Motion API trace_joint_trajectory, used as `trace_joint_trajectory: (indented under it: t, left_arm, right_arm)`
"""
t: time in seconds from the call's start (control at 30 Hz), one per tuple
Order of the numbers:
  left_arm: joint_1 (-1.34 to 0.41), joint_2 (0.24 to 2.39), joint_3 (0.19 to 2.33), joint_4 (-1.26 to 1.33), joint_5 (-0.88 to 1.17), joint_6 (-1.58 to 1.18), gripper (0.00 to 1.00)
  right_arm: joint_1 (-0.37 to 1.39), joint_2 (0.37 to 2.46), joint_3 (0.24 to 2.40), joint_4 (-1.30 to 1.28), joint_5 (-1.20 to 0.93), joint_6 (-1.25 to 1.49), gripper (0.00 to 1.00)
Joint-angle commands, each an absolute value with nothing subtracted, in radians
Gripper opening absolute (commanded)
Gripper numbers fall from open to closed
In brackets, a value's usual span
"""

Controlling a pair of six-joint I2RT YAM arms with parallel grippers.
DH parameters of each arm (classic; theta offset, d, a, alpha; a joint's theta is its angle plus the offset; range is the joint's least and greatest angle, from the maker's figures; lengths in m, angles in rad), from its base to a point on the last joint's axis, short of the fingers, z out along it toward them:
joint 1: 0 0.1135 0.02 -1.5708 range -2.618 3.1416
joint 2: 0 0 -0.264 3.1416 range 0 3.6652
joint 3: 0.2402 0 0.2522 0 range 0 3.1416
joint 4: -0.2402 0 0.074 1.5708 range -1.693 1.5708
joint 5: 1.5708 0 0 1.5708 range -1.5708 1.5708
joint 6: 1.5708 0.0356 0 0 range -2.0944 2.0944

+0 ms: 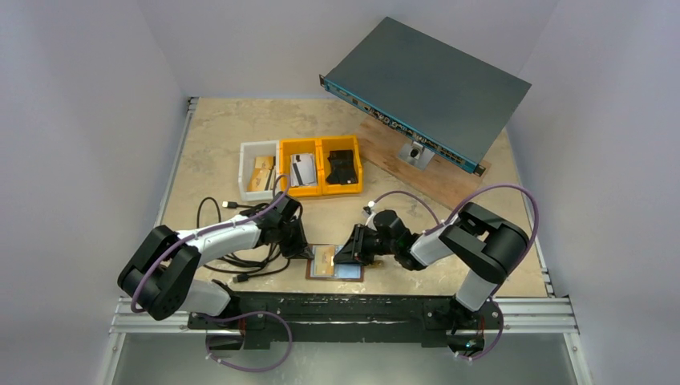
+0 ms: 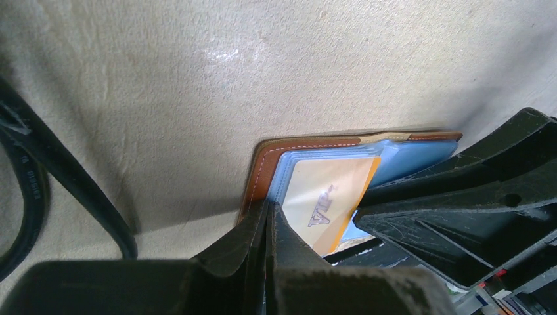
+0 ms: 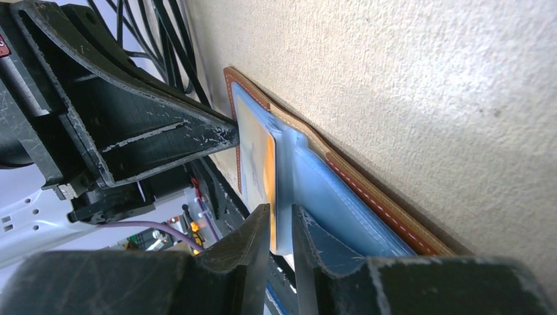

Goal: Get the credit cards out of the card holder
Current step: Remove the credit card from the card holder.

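Table (image 1: 216, 128): card holder (image 1: 349, 273) open at near edge, between grippers; floppy, slick pockets. Left gripper (image 2: 268, 213) clamped shut, tip on holder's edge. Right gripper (image 3: 281, 213) jaws a slit apart astride pocket edge. Tan card (image 2: 328, 190) inside: thin, stiff, slippery; we'd pinch its free edge.

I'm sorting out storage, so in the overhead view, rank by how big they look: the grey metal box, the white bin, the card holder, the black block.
1. Grey metal box, easily largest.
2. White bin and card holder look about alike, so no ranking between them.
3. Black block, smallest.
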State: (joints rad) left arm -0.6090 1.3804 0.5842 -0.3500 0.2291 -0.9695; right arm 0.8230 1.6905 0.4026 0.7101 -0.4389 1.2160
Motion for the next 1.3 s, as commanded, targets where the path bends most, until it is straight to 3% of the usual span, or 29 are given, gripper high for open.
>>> trace_joint_trajectory:
  t: [0.0, 0.57, 0.9, 1.27]
  left_arm:
    - [-0.607, 1.414, 0.549, -0.422, 0.110, -0.950, 0.00]
    - [-0.607, 1.432, 0.549, -0.407, 0.119, -0.947, 0.00]
    - [-0.608, 1.444, 0.565, -0.443, 0.094, -0.937, 0.00]
    - [-0.593, 1.433, 0.548, -0.454, 0.081, -0.942, 0.00]
  right_arm:
    - [0.822, 1.716, 0.427, 0.745, -0.442, 1.209, 0.20]
    - [0.844, 1.746, 0.451, 0.756, -0.439, 1.218, 0.13]
    - [0.847, 1.706, 0.468, 0.670, -0.415, 1.177, 0.00]
    - [0.832, 1.628, 0.419, 0.561, -0.365, 1.141, 0.00]
